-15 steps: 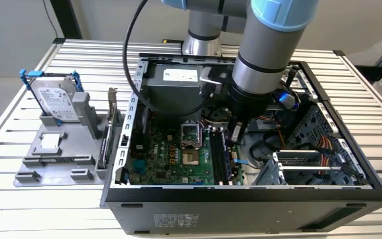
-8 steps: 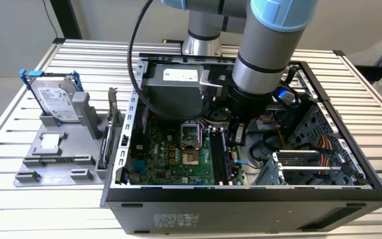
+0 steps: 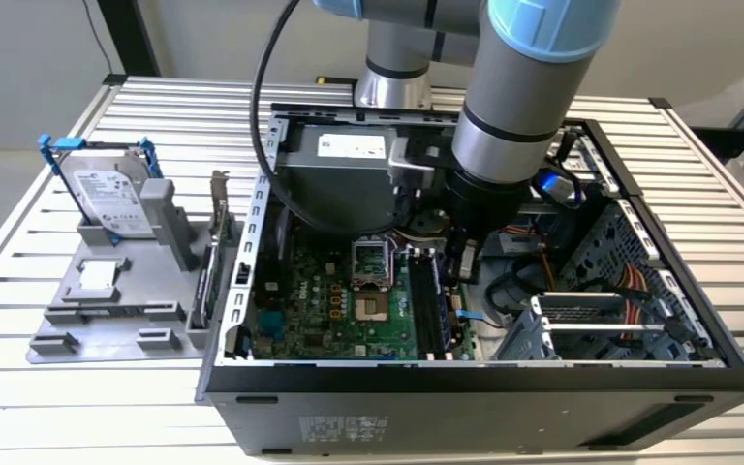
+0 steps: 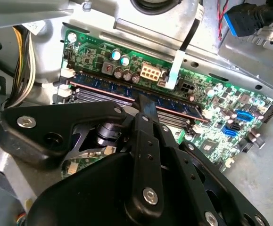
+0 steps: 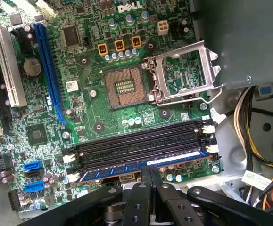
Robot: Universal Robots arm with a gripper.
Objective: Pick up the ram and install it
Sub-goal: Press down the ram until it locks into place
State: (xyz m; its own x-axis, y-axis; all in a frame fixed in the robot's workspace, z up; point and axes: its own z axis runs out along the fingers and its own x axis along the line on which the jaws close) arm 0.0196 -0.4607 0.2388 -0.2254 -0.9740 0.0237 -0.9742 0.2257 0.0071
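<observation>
A: Where is the ram (image 5: 141,165)?

B: In the outermost motherboard slot (image 5: 141,149), the gripper (image 5: 150,176) closed on its edge. It should press straight down, evenly, until both end latches click.

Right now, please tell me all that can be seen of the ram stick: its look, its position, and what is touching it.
The ram is a long, thin, bluish circuit-board stick with a row of dark chips. It stands on edge in the outermost of the black motherboard slots, parallel to the empty ones, inside the open computer case. The gripper is directly above its middle, and its black fingers meet the stick's top edge. Whether it is fully seated cannot be told.
</observation>
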